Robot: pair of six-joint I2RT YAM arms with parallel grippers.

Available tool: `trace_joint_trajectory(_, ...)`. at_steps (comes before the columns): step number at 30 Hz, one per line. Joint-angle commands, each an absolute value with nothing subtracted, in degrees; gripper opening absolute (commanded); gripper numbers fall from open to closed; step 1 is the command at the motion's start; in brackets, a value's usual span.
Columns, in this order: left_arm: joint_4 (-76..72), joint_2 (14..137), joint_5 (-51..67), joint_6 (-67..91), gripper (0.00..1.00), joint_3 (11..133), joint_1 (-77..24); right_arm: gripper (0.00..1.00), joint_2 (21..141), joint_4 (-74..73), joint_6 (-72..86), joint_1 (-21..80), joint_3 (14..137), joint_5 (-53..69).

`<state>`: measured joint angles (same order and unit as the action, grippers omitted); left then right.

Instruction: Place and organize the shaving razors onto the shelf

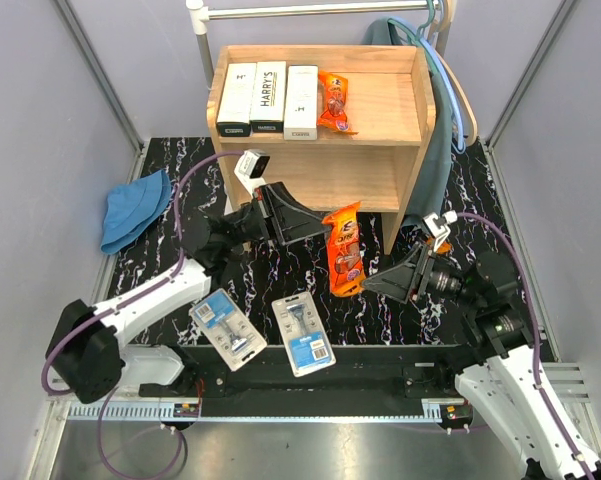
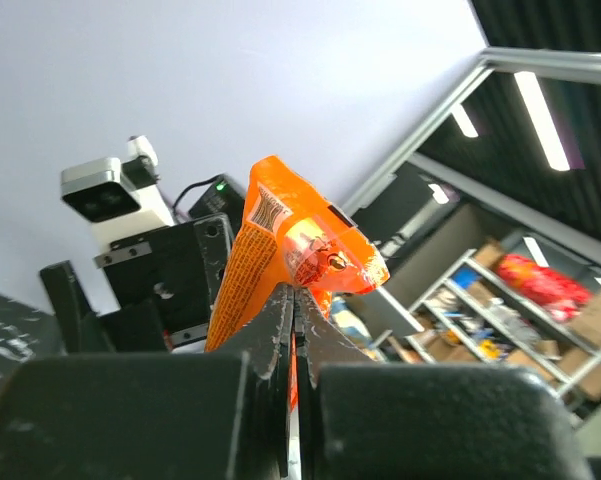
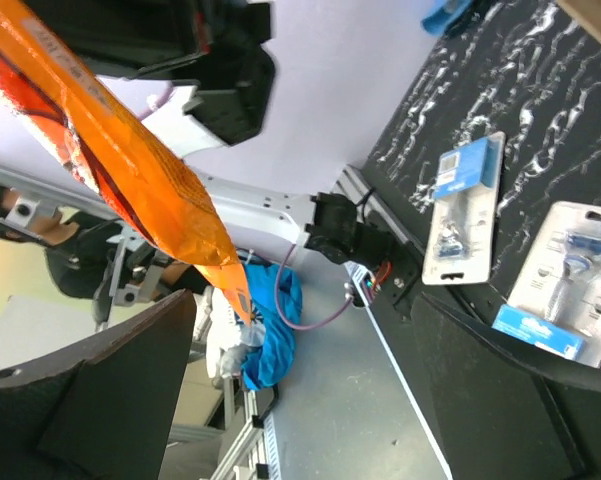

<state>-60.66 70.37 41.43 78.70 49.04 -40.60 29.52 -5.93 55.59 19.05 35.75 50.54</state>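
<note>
Black marbled table [image 1: 480, 200], wooden shelf [image 1: 380, 105] at the back: we see the left gripper [image 1: 325, 232] clenched on an orange pouch [image 1: 342, 235] and the right gripper [image 1: 367, 286] spread wide with nothing in it.

From the left wrist, the fingers [image 2: 270, 330] meet tight on the pouch's edge and the pouch [image 2: 280, 225] stands up past their tips. From above, it hangs just beyond the left fingertips, in front of the shelf's lower tier, with its lower end just beside the right fingertips; we cannot tell whether they touch. From the right wrist, the pouch [image 3: 130, 170] runs above the left-hand finger [image 3: 90, 400]. Two blister cards [image 1: 227, 333] lie flat in front of both sets of fingers, between the arms. Three white boxes [image 1: 268, 100] and a second pouch [image 1: 332, 102] sit on the top tier, well beyond the fingers. A blue hat [image 1: 135, 208] lies well to the left of them.
</note>
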Motion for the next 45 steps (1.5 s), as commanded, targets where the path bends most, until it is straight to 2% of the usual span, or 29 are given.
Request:
trace_joint_trajectory(1, -79.89, 73.56, 44.12, 89.47, 0.0, 48.78, -40.08, 1.0, 28.04, 8.16, 63.44, 18.9, 33.58, 53.35)
trace_joint_trajectory(7, -79.98, 74.27, 43.68, 89.38, 0.0, 48.6, -40.08, 1.0, 28.13, 18.0, 68.81, 18.9, 32.34, 54.84)
trace_joint_trajectory(16, -83.49, 77.17, 42.63, 91.4, 0.0, 47.9, -40.17, 0.98, 28.74, 22.67, 72.6, 18.9, 31.64, 54.93)
trace_joint_trajectory(26, -84.99, 79.18, 41.4, 91.23, 0.0, 46.93, -40.17, 0.91, 30.14, 23.12, 72.86, 19.07, 32.17, 55.72)
trace_joint_trajectory(33, -87.45, 81.38, 40.08, 93.16, 0.0, 47.63, -40.52, 0.87, 30.67, 18.02, 69.08, 21.09, 32.7, 54.93)
trace_joint_trajectory(37, -88.06, 82.61, 39.38, 93.51, 0.0, 48.51, -41.04, 0.83, 31.29, 17.75, 68.03, 23.54, 32.34, 53.35)
trace_joint_trajectory(40, -89.03, 83.76, 38.67, 94.04, 0.0, 49.22, -41.66, 0.76, 32.25, 17.75, 66.89, 26.61, 32.17, 50.72)
trace_joint_trajectory(45, -90.35, 85.16, 38.23, 94.92, 0.0, 49.48, -42.19, 0.58, 34.71, 18.81, 65.57, 31.2, 31.73, 46.85)
